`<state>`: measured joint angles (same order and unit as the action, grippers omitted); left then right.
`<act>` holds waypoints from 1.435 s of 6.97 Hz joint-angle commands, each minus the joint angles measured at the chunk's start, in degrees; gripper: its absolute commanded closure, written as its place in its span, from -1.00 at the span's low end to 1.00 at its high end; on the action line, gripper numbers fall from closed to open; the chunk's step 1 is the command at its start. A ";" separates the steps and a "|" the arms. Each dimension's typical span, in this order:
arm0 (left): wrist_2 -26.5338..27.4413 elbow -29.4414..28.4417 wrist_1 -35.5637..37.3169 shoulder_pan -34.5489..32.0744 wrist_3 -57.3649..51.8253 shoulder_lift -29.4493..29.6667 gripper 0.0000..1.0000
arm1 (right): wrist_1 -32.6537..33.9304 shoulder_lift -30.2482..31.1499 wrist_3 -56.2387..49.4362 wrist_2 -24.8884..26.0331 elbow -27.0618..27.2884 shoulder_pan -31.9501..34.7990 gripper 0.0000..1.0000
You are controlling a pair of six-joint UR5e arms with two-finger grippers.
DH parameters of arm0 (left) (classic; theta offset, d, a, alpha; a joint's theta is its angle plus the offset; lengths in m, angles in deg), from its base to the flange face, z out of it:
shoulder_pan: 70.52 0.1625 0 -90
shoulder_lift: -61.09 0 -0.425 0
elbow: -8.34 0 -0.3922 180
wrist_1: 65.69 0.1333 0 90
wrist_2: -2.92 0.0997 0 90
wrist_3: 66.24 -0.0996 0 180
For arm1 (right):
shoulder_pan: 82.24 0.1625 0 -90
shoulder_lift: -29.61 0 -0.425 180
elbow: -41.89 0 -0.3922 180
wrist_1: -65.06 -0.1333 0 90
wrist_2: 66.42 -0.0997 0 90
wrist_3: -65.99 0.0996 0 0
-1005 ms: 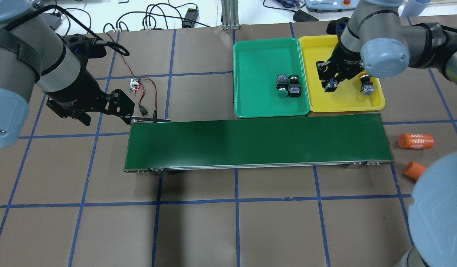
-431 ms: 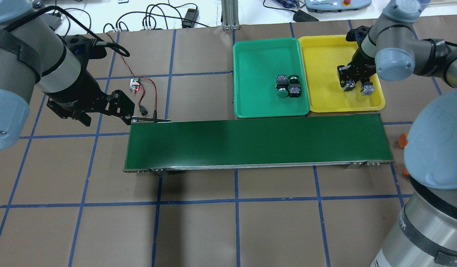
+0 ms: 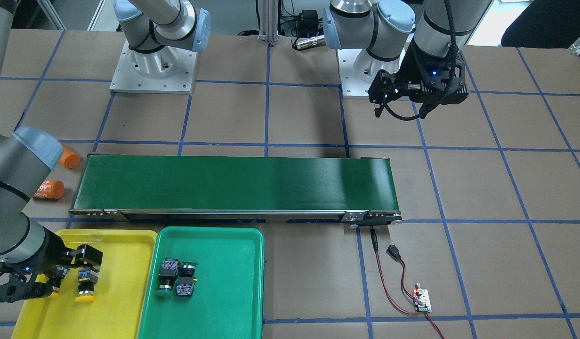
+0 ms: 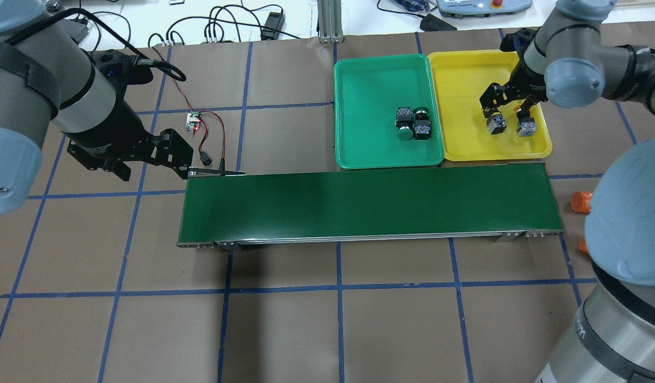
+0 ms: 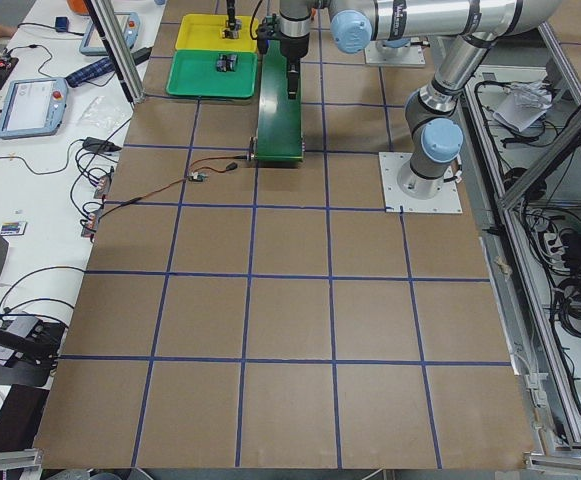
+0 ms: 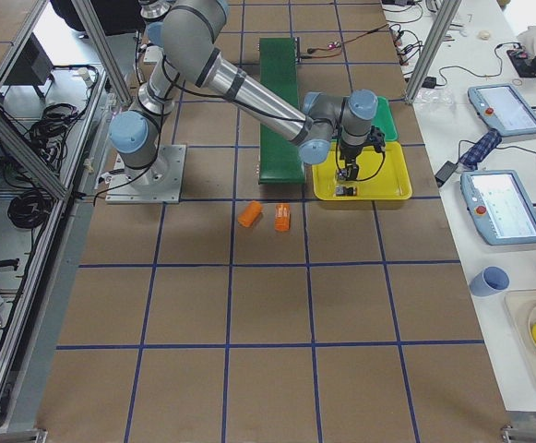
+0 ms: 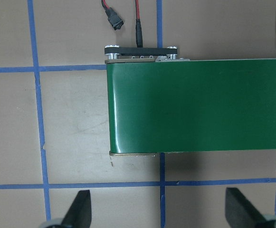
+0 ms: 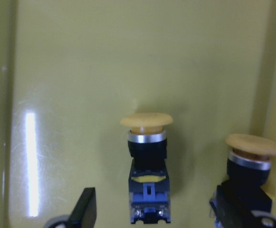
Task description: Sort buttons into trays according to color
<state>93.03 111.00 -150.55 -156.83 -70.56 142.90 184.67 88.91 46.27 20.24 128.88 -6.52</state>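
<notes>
Right gripper [image 4: 504,109] hangs over the yellow tray [image 4: 460,80] in the upper right of the overhead view. Its jaws are spread wide and it holds nothing. Two yellow buttons [image 4: 496,124] [image 4: 526,127] lie on their sides in that tray's lower right part, near each other but apart. In the right wrist view the left one [image 8: 147,166] sits centre frame with its cap toward the top. One dark fingertip [image 8: 85,206] stands clear of it at lower left. The other fingertip is hard to pick out from the second button's body.

Green tray [image 4: 370,85] sits just left of the yellow one. Two green buttons [image 4: 404,127] [image 4: 422,123] lie side by side in its right half, touching, with caps pointing opposite ways.

Left gripper [image 7: 159,213] is wide apart and empty. It hovers over the bare table just off the left end of the conveyor belt [image 4: 370,205], at middle left of the overhead view.

A circuit board [image 4: 193,121] with red wires lies above that belt end. Two orange cylinders [image 3: 68,157] [image 3: 50,189] lie at the left edge of the front-facing view.
</notes>
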 commanded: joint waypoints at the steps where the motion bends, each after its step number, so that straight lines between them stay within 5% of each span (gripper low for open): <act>1: 0.06 0.08 -0.04 -0.09 0.01 0.01 -1.00 | -13.20 10.69 5.28 0.10 -0.07 2.48 -1.00; 4: -0.03 0.08 -0.04 -0.09 0.01 0.01 -1.00 | -26.95 26.52 20.73 0.27 0.89 14.76 -1.00; 6: -0.03 0.08 0.05 -0.09 0.01 0.01 -1.00 | -27.50 31.91 20.51 0.27 3.34 18.92 -1.00; 10: 0.15 0.08 -0.04 -0.09 -0.08 0.01 -1.00 | -22.41 33.33 20.33 -0.25 5.02 17.44 -1.00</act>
<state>93.12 111.07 -150.58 -156.92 -70.63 142.92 160.65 121.89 66.43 20.41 133.88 11.43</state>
